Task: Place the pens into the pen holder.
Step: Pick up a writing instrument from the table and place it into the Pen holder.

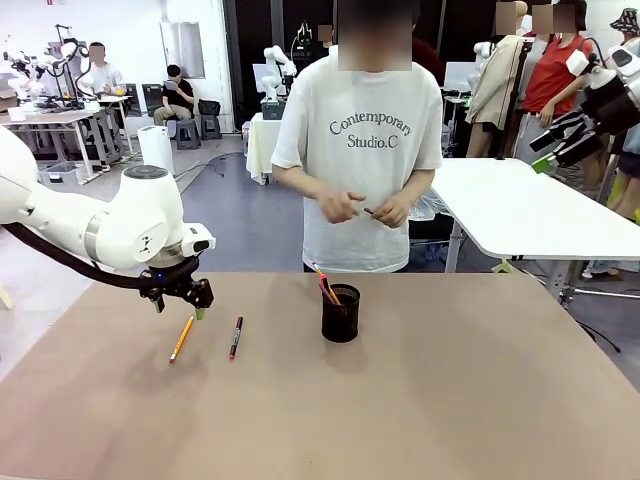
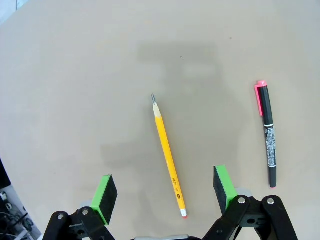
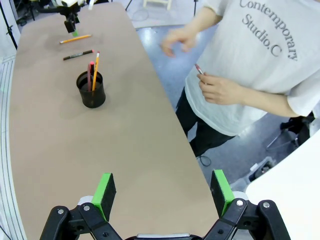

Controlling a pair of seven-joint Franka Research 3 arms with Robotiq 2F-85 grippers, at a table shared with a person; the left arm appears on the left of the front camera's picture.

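Yellow pencil [image 1: 181, 339] lies near table's [image 1: 450, 400] far left corner, under our left gripper [image 1: 180, 306], jaws wide, empty. Dark red-capped pen [image 1: 236, 337] just right of it, also loose. Pen holder [image 1: 340, 313] mid far edge, holds three pens [image 1: 325, 284]. Person's hand [image 1: 385, 211] behind holds another. Our right gripper [image 3: 162, 192] open, empty, well right. We judge nothing blocks pickup.

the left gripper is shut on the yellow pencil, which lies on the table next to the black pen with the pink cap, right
Not quite: the left gripper is open, not shut on the pencil. The left wrist view shows its green pads spread wide, with the yellow pencil lying untouched beyond them. The rest holds: the pencil lies on the table next to the black pen with the pink cap.
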